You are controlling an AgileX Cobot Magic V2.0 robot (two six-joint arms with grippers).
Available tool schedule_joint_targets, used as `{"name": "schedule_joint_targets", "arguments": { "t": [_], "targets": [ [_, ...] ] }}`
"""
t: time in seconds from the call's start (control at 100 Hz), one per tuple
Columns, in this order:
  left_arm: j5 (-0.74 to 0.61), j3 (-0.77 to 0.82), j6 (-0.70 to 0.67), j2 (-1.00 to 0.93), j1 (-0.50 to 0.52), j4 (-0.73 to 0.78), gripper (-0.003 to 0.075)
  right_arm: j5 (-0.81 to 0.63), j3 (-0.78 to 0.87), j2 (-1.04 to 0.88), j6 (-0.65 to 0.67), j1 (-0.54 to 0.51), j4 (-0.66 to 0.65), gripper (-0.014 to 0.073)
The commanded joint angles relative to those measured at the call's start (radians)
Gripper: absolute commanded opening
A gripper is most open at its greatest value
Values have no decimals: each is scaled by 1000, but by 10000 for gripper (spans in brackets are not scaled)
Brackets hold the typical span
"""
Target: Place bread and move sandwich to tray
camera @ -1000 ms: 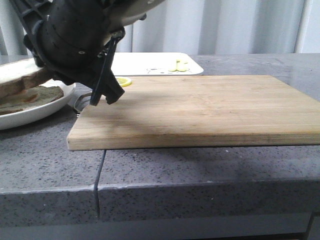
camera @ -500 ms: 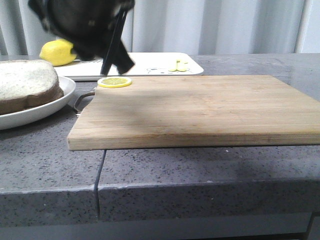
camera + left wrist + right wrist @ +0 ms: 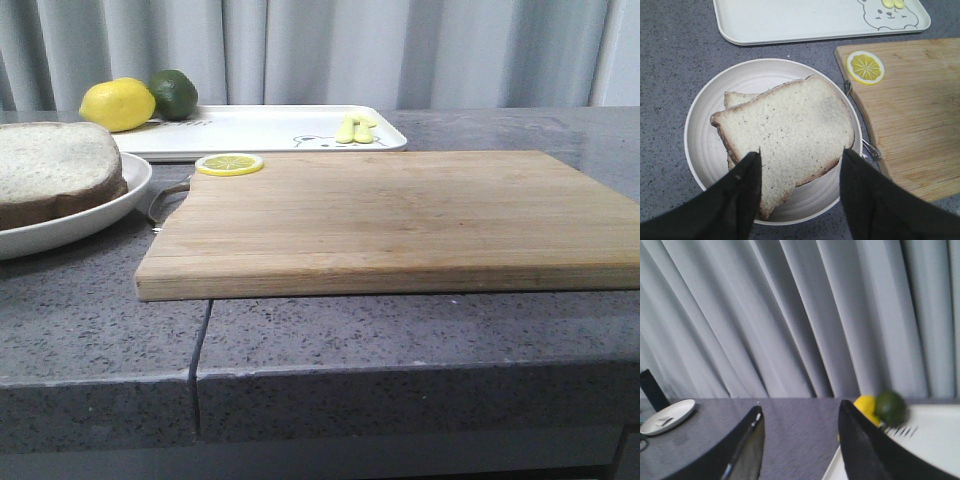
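Note:
The sandwich sits on a round white plate (image 3: 705,150) at the table's left. Its top slice of bread (image 3: 790,125) has a brown crust and lies over a lower slice (image 3: 737,98); no egg shows. The bread (image 3: 50,165) and plate (image 3: 100,215) also show at the front view's left edge. My left gripper (image 3: 801,151) is open and empty above the sandwich, apart from it. The white tray (image 3: 270,125) with the bear drawing lies behind, and shows in the left wrist view (image 3: 790,20). My right gripper (image 3: 801,407) is open and empty, raised, facing the curtain. Neither gripper shows in the front view.
A wooden cutting board (image 3: 400,210) fills the table's middle, with a lemon slice (image 3: 229,163) on its far left corner. A lemon (image 3: 118,104) and lime (image 3: 174,92) sit at the tray's left end, and a small yellow-green piece (image 3: 356,129) at its right. A small white dish (image 3: 667,422) lies far off.
My left arm, low over the plate with the bread earlier, has risen out of the front view. The bread now lies on top of the sandwich, released.

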Motion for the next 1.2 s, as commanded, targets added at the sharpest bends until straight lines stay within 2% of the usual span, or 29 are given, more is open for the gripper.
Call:
{"name": "schedule_joint_targets", "arguments": {
  "t": [0.0,0.05,0.17,0.29,0.53,0.77,0.93,1.19],
  "targets": [
    [-45,-34,-2,-6,3,-34,337,-31,-25,-111,-265,-7,19,363],
    [-45,-34,-2,-6,3,-34,337,-39,-8,-151,-421,-7,58,363],
    [-49,-34,-2,-6,3,-34,337,-129,70,-258,-702,-7,161,363],
    [-73,-34,-2,-6,3,-34,337,-269,187,-386,-857,-7,207,363],
    [-105,-34,-2,-6,3,-34,337,-320,470,-713,-874,-7,214,363],
    [-139,-34,-2,-6,3,-34,337,-319,694,-995,-893,-7,299,363],
    [-169,-34,-2,-6,3,-34,337,-319,777,-1033,-931,-7,353,363],
    [-184,-34,-2,-6,3,-34,337,-301,788,-1033,-931,-7,352,363]
  ]
}}
